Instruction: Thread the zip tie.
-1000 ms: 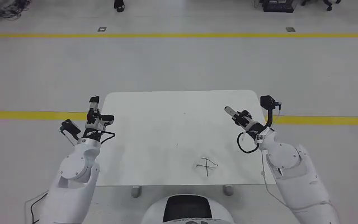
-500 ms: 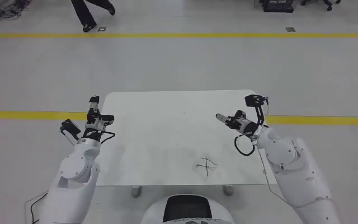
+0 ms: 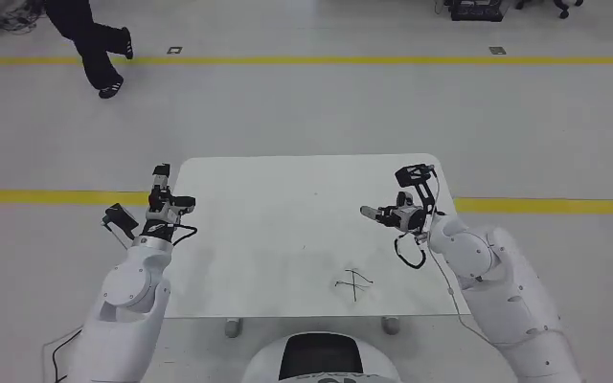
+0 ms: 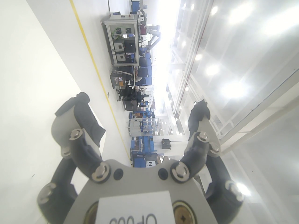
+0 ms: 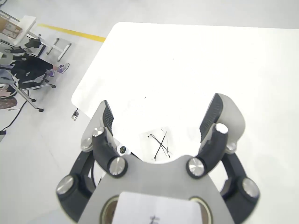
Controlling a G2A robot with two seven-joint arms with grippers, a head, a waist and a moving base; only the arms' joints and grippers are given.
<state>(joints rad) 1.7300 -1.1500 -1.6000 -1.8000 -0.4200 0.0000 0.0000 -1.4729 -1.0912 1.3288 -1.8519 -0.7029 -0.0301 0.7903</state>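
Observation:
Two thin black zip ties (image 3: 354, 283) lie crossed on the white table (image 3: 287, 220) near its front edge; in the right wrist view the zip ties (image 5: 161, 145) show between the jaws, far below. My right gripper (image 3: 369, 213) hangs open and empty over the right part of the table, up and to the right of the ties; the same gripper (image 5: 161, 115) shows its ribbed fingers (image 5: 209, 115) spread wide. My left gripper (image 3: 160, 177) stands at the table's left edge, pointing level, open and empty. In its own view, the left gripper (image 4: 142, 108) faces level across the hall.
The white table's rounded corner (image 5: 116, 27) and its edge show in the right wrist view, with grey floor and a yellow line (image 3: 306, 60) beyond. A person (image 3: 91, 43) walks past far behind the table.
My right gripper has swung left and inward over the table, from near the right edge toward the middle. The left arm has kept still. The person behind has walked leftward.

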